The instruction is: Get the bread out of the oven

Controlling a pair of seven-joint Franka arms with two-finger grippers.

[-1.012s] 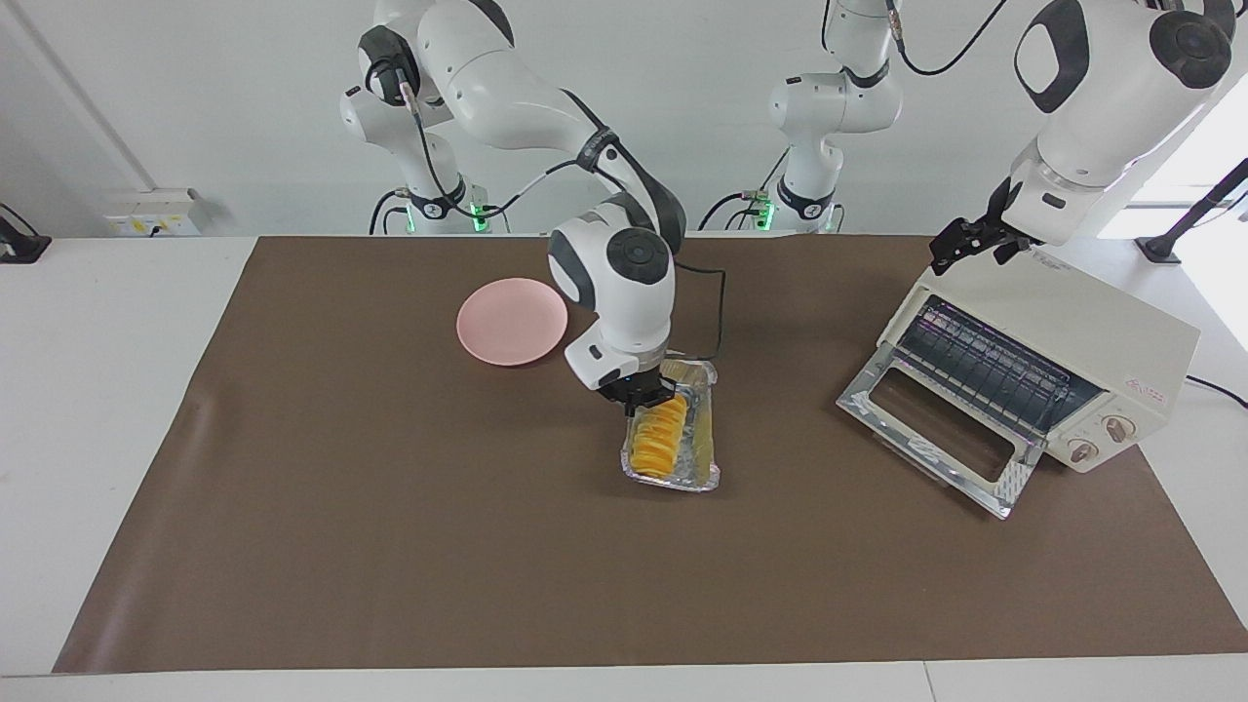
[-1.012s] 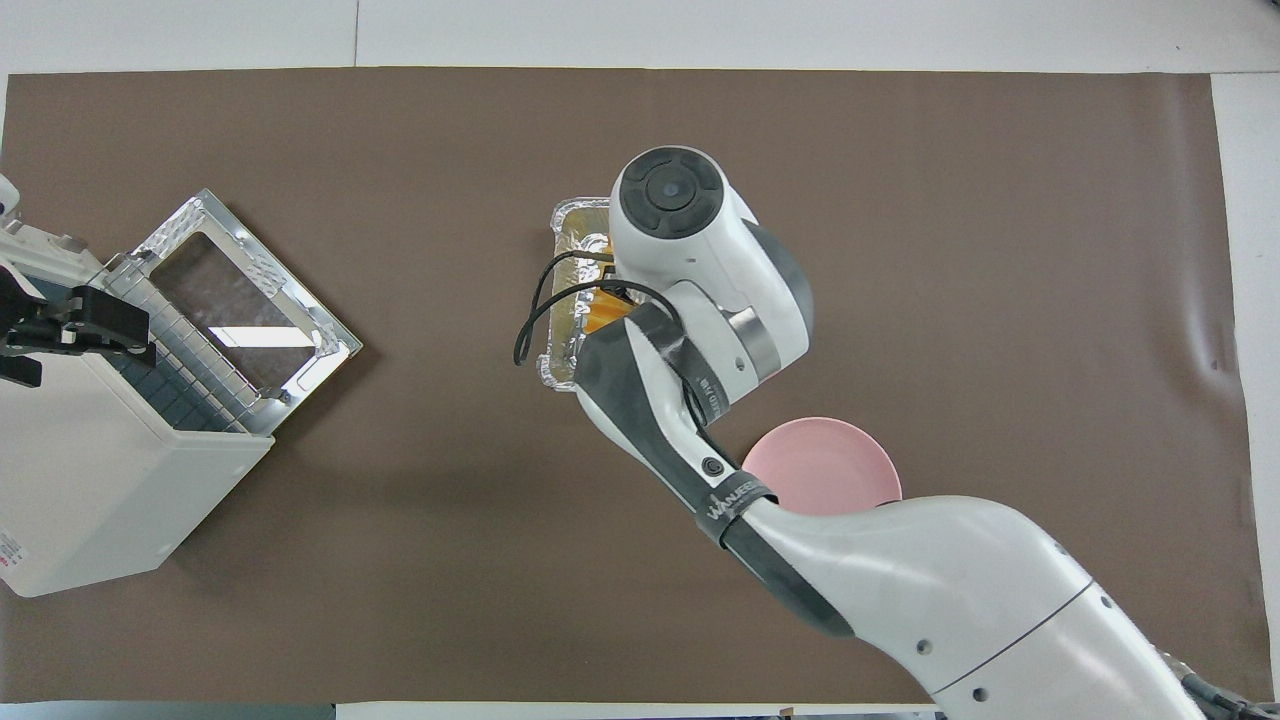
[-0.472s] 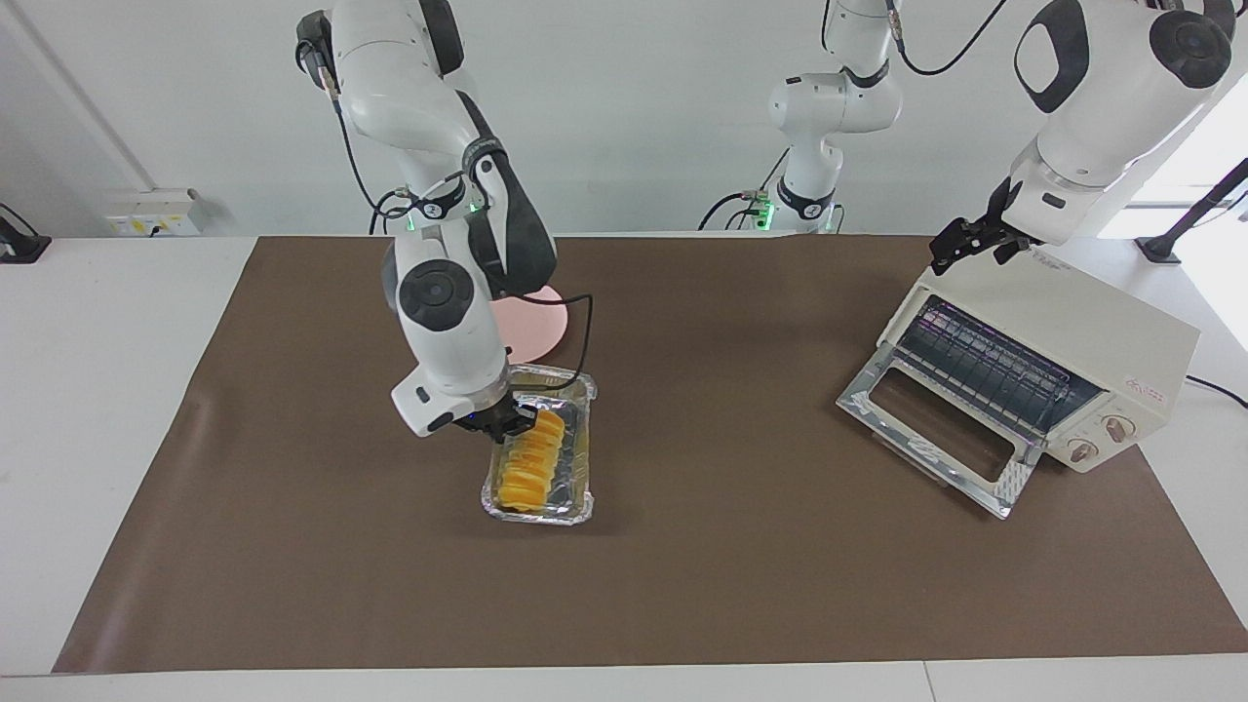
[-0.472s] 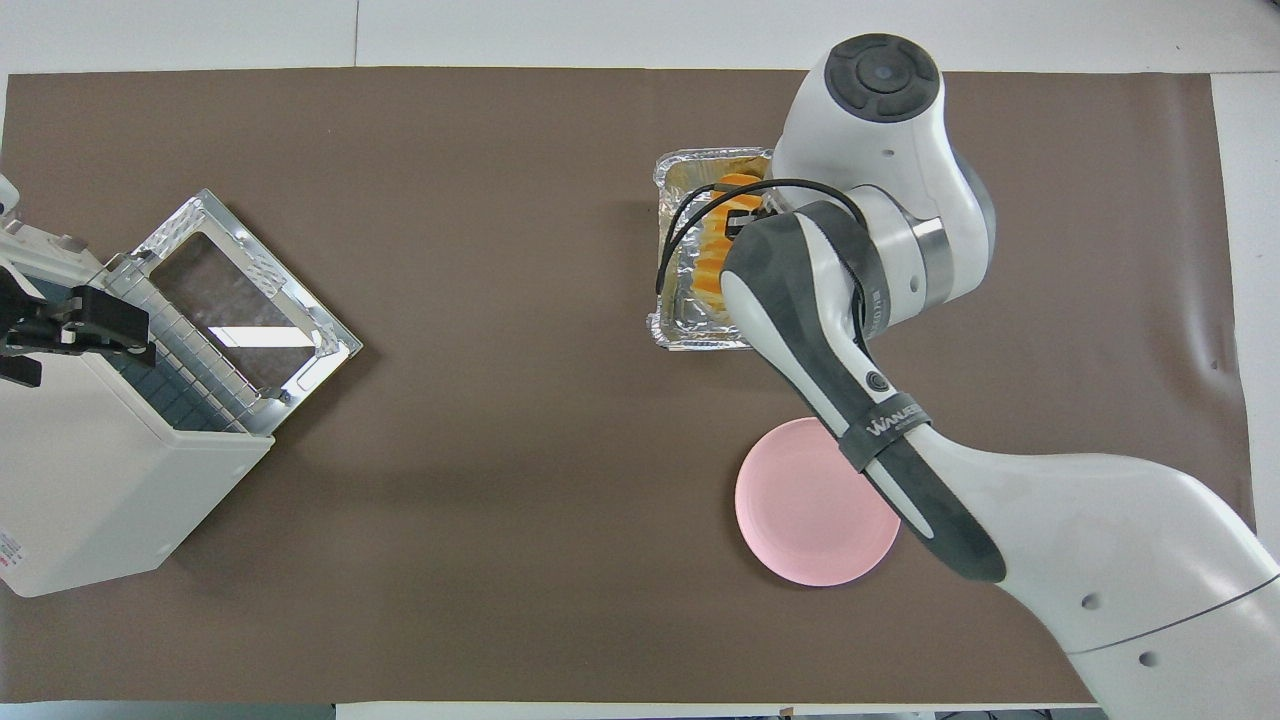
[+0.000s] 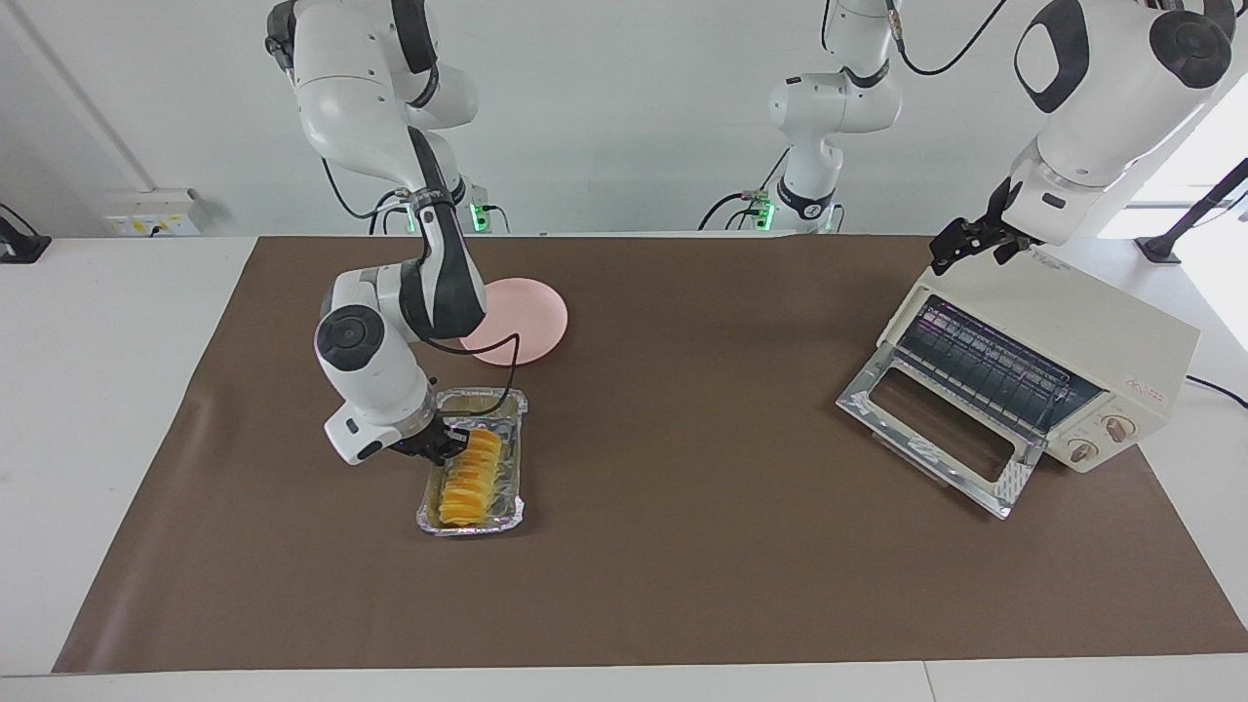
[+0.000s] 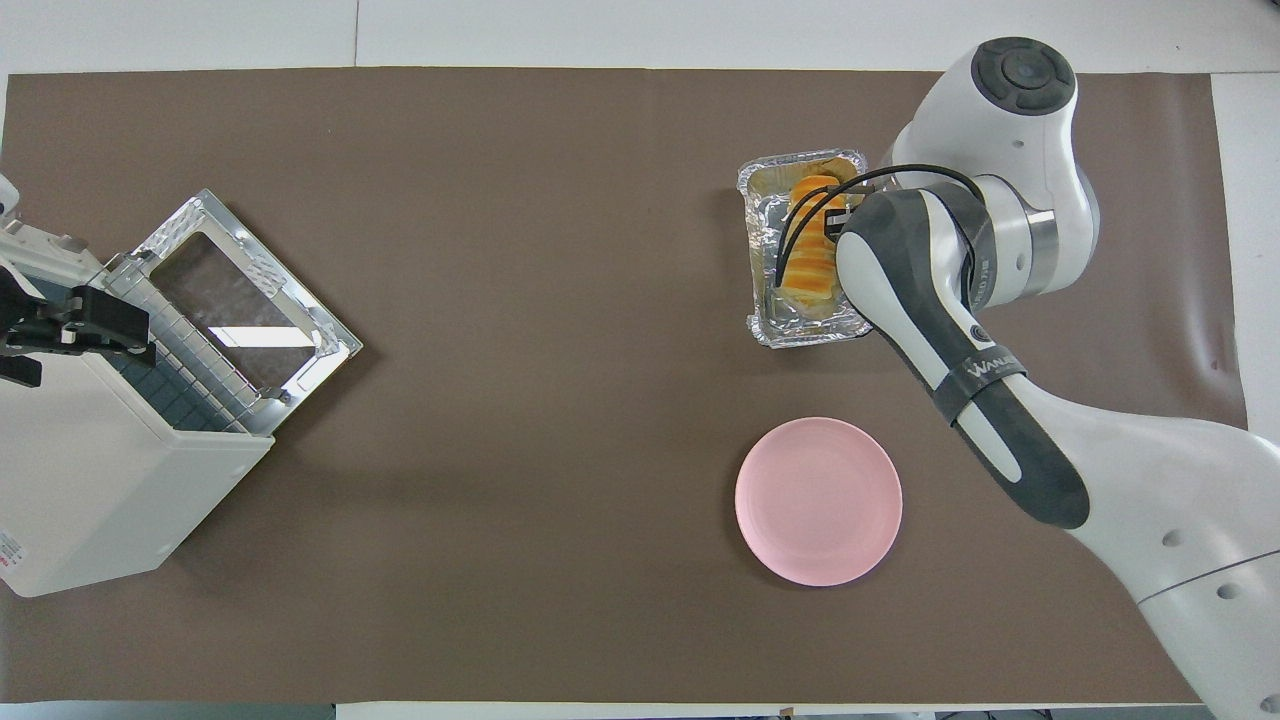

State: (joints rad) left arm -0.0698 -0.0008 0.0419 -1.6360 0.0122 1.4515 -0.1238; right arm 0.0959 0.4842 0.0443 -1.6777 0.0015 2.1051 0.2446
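- Bread (image 5: 468,476) lies in a crinkled foil tray (image 5: 425,510) on the brown mat, lower left of centre in the facing view, upper right in the overhead view. It is well apart from the oven (image 5: 1072,361) and so already out of it.
- Oven sits at the right of the facing view, toward the left arm's end of the desk (image 5: 97,409). Its glass door is dropped open and the wire rack shows bare.
- Right gripper (image 5: 439,447) is down at the tray's rim, at the end of the loaf nearer the robots. Its fingers appear clenched on the tray's rim rather than the loaf, but the wrist hides most of the contact, so this is a judgement.
- Loaf's long axis runs near to far from the robots, along the tray's length. From the fingers the loaf extends downward in the facing view, upward in the overhead view.
- Pink plate (image 5: 526,317) rests just above the tray in the facing view, nearer the robots, apart from it.
- Left gripper (image 5: 960,244) hangs over the oven's top edge at the upper right of the facing view, waiting. It is open.
- Judgement: the right arm is far nearer the bread; setting down and letting go looks like what remains.
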